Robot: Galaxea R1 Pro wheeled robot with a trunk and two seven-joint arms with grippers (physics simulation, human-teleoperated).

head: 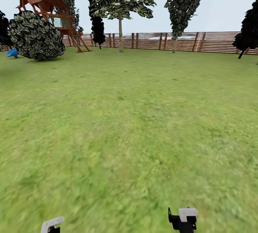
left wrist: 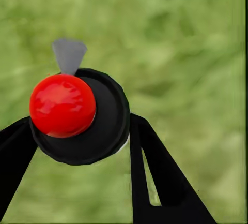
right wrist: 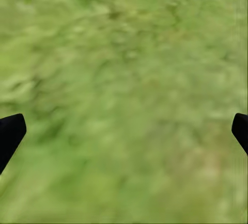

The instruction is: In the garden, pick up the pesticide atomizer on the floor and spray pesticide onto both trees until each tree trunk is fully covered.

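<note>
Pesticide atomizer (left wrist: pixel 77 115) clamped in left end effector (left wrist: pixel 82 146); right end effector (right wrist: pixel 124 131) spread wide above grass (right wrist: pixel 124 53).

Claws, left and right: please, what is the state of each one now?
Left claw: shut on the pesticide atomizer, its black fingers on either side of it.
Right claw: open, holding nothing, over the grass.
</note>
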